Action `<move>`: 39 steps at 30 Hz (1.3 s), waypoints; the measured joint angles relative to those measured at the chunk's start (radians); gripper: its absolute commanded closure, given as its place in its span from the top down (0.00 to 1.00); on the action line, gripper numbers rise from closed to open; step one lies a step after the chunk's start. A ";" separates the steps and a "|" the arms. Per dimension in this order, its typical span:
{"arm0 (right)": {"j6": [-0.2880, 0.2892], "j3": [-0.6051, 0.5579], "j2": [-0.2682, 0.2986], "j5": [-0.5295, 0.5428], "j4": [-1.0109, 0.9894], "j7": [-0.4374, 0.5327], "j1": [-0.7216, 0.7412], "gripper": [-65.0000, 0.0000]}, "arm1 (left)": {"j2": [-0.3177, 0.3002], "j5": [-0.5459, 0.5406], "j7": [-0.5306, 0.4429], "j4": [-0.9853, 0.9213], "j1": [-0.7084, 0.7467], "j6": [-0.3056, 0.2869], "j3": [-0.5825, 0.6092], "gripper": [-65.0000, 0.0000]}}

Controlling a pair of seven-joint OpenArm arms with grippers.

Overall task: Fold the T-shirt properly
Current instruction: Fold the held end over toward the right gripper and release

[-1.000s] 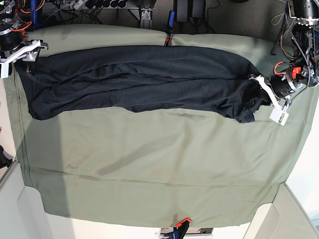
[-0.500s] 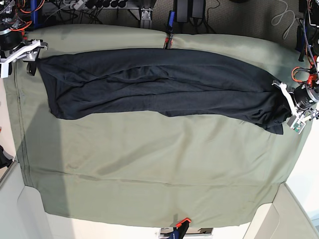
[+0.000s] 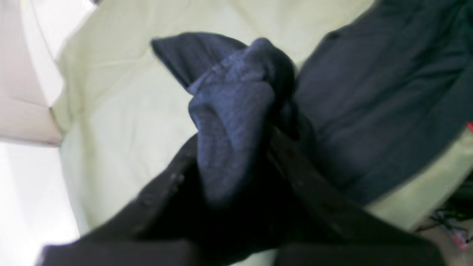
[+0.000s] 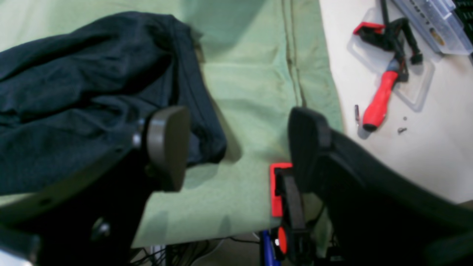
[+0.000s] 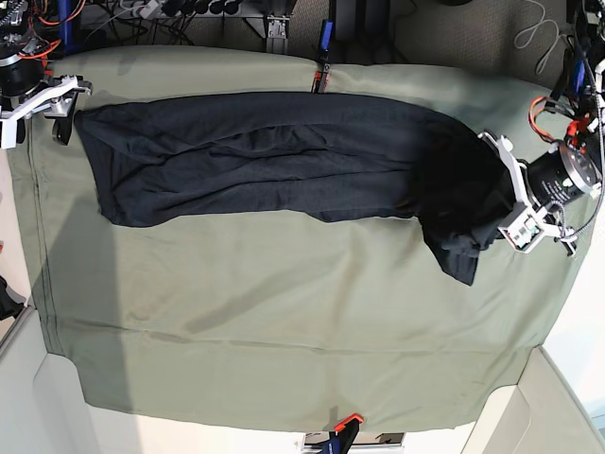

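The dark navy T-shirt [image 5: 284, 156] lies stretched in a long band across the far part of the olive table cloth [image 5: 284, 322]. My left gripper [image 5: 501, 194] is shut on its right end, and a loose corner droops toward the front. In the left wrist view the bunched T-shirt [image 3: 236, 122] is pinched between the dark fingers of the left gripper [image 3: 232, 147]. My right gripper [image 5: 52, 106] hovers open just off the shirt's left end. In the right wrist view that gripper [image 4: 236, 147] is wide open over bare cloth, with the T-shirt [image 4: 74, 92] beside its left pad [image 4: 166, 147].
Red clamps pin the cloth at the far edge [image 5: 319, 76] and the near edge [image 5: 342, 424]. A red-handled screwdriver [image 4: 380, 99] and small parts lie on the white bench past the cloth's edge. Cables and gear crowd the back.
My left gripper has drawn back inward over the table with the shirt's end, so that end has slackened and a corner droops forward. The right gripper has stayed put and open.
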 measured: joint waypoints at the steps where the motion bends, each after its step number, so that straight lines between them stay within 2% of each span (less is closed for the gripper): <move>1: 0.000 0.000 0.000 0.000 0.000 0.000 0.000 0.64 | 0.023 -0.015 0.006 0.011 0.008 0.002 0.001 0.00; 4: 0.000 0.000 0.000 0.000 0.000 0.000 0.000 0.64 | 0.079 -0.035 -0.005 0.028 0.006 0.003 0.035 0.00; 8: 0.000 0.000 0.000 0.000 0.000 0.000 0.000 0.64 | 0.119 -0.018 -0.012 0.028 0.005 0.003 0.183 0.00; 12: 0.000 0.000 0.000 0.001 0.000 0.000 0.000 0.64 | 0.172 0.134 -0.023 0.013 -0.024 -0.002 0.351 0.00; 15: 0.000 0.000 0.000 0.001 0.000 0.000 0.000 0.64 | 0.238 0.269 -0.068 -0.084 -0.085 0.000 0.437 0.00; 20: 0.000 0.000 0.000 0.001 0.000 -0.003 -0.001 0.64 | 0.321 0.290 -0.064 -0.296 -0.183 0.003 0.518 0.00; 21: 0.000 0.000 0.000 0.001 0.000 -0.002 0.000 0.64 | 0.327 0.285 -0.064 -0.315 -0.191 0.003 0.531 0.03; 25: 0.000 0.000 0.000 0.000 0.000 0.001 0.000 0.64 | 0.335 0.227 -0.068 -0.327 -0.196 -0.066 0.599 0.54; 26: 0.000 0.000 0.000 0.000 0.000 0.001 0.000 0.64 | 0.337 0.220 -0.068 -0.327 -0.195 -0.068 0.619 0.61; 31: 0.012 0.000 0.000 0.001 0.000 0.000 0.009 0.64 | 0.363 0.214 -0.064 -0.328 -0.205 -0.069 0.643 0.63; 37: 0.050 0.000 0.000 0.003 -0.062 0.027 0.105 0.64 | 0.393 0.066 -0.016 -0.328 -0.264 -0.052 0.644 0.63; 39: 0.059 0.000 0.000 0.004 -0.121 0.027 0.140 0.64 | 0.393 0.055 -0.013 -0.327 -0.272 -0.053 0.644 0.63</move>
